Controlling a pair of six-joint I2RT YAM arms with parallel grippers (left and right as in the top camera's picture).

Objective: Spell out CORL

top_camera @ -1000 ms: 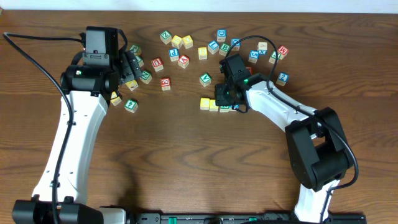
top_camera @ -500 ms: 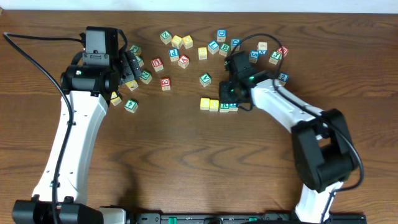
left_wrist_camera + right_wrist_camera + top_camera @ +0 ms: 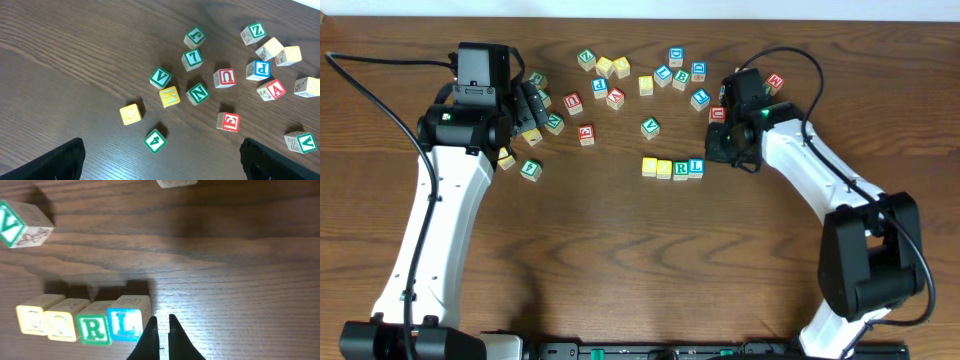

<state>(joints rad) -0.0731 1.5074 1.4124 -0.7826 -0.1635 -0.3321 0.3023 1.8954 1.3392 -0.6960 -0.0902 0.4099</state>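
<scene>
Four blocks sit in a tight row near the middle of the table (image 3: 620, 260), side by side and touching: two yellow blocks (image 3: 32, 319) on the left, then the green R block (image 3: 95, 328), then the blue L block (image 3: 126, 322) closing the line on the right. The faces of the yellow pair are washed out by glare in your right wrist view and too small to read from overhead, so you cannot confirm their letters. Your right gripper (image 3: 161, 340) hangs just to the right of the L block, its fingers drawn nearly together with only a thin slit between them and nothing caught there. A green V block (image 3: 650, 127) stands alone behind the row, well apart from it, and beyond that a loose scatter of blocks (image 3: 620, 70) runs along the far edge of the table. On the far left, your left gripper (image 3: 162, 160) hovers with its fingers spread wide and empty over its own cluster, where a yellow K block (image 3: 169, 96) sits between a second green V (image 3: 160, 77) and a green N block (image 3: 197, 93).
</scene>
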